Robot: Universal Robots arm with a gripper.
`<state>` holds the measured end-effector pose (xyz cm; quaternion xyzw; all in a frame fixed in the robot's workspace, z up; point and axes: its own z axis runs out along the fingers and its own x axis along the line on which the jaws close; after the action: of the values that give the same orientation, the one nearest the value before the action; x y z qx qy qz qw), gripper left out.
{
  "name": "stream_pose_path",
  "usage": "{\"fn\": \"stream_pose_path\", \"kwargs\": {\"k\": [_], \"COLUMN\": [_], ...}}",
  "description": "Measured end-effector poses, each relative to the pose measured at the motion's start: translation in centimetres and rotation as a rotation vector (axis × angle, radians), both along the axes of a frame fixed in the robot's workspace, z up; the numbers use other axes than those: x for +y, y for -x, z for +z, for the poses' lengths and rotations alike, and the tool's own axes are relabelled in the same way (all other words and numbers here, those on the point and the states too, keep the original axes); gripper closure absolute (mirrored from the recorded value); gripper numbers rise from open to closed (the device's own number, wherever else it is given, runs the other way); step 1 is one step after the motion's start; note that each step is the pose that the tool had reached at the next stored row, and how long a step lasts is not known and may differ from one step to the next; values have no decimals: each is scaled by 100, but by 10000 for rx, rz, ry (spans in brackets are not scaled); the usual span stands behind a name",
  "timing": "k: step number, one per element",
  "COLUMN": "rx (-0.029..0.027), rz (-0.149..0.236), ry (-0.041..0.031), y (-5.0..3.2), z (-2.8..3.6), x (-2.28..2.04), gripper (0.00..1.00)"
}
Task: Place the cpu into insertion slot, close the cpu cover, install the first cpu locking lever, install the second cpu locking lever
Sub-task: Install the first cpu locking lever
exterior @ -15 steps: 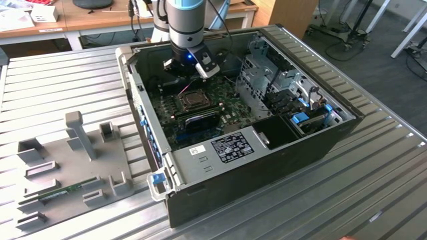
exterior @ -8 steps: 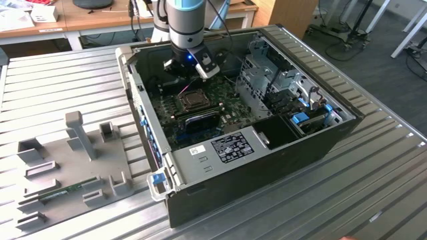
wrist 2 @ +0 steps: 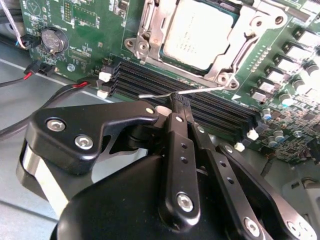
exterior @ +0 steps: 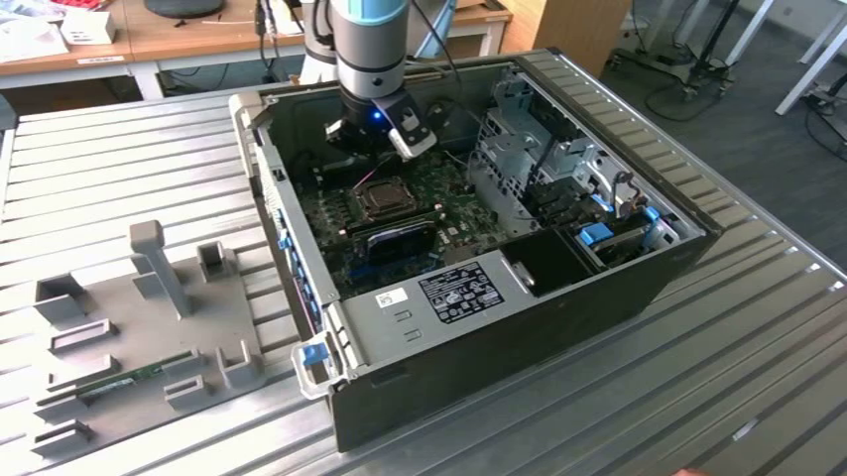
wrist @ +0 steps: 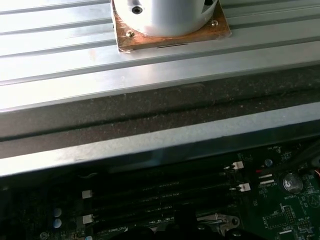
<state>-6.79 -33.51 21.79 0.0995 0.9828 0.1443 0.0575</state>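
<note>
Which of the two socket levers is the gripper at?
The thin wire lever on the socket's side facing the black memory slots; it angles out over them, right at the gripper's tip.

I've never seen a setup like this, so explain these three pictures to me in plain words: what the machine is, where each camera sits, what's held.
It is one robot arm reaching into an open computer case lying on a slatted metal table. The exterior view looks from off the arm; both wrist views ride on it. In the second wrist view the hand, closed, touches a thin locking lever beside the cpu, seated under its cpu cover. The hand does not grip the lever.
</note>
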Motion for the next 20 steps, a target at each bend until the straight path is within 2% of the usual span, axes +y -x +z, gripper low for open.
{"fn": "stream_pose_path", "kwargs": {"k": [6,20], "rx": [-1,1], "rz": [0,-1], "ry": [0,2], "y": [-24,-60], "z": [-19,-144], "x": [0,-1], "gripper": [89,89]}}
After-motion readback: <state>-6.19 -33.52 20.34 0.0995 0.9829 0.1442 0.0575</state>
